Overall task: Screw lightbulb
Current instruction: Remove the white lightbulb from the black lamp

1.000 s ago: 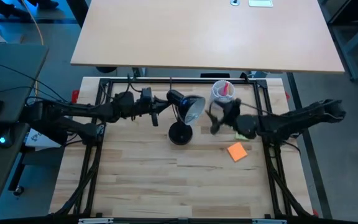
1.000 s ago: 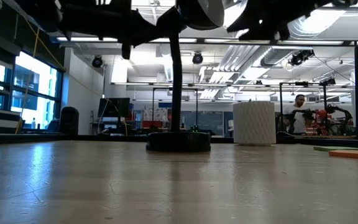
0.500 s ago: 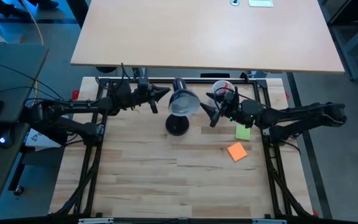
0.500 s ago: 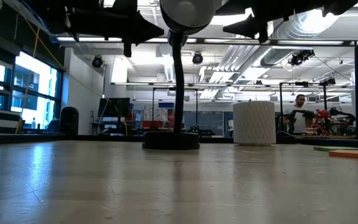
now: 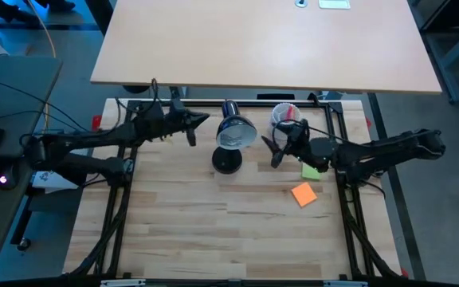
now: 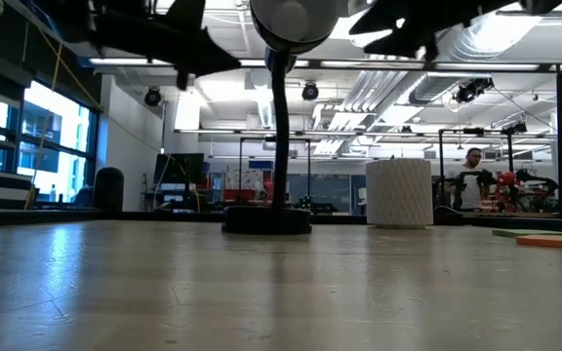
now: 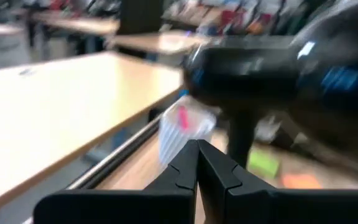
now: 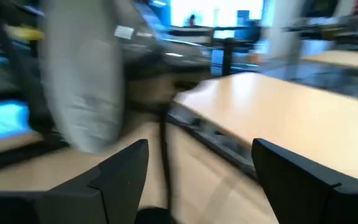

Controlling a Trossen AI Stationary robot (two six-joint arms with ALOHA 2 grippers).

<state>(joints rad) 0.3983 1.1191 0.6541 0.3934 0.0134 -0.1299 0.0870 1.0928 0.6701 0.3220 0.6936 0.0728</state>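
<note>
Two dark arms flank a black desk lamp (image 5: 231, 143) on a wooden table (image 5: 213, 223).

The lamp stands near the table's far edge, its round base (image 6: 266, 220) flat on the wood and its shade (image 5: 236, 133) raised above. The left gripper (image 5: 201, 122) hangs in the air just left of the shade, its fingers (image 7: 197, 163) clenched together on nothing. The right gripper (image 5: 270, 150) hovers just right of the shade, released, with its fingers (image 8: 120, 168) spread wide. A white cup (image 5: 285, 115) stands beyond it, and green (image 5: 312, 170) and orange notes (image 5: 304, 194) lie beside the right arm. The lightbulb cannot be made out anywhere; neither gripper holds it.
</note>
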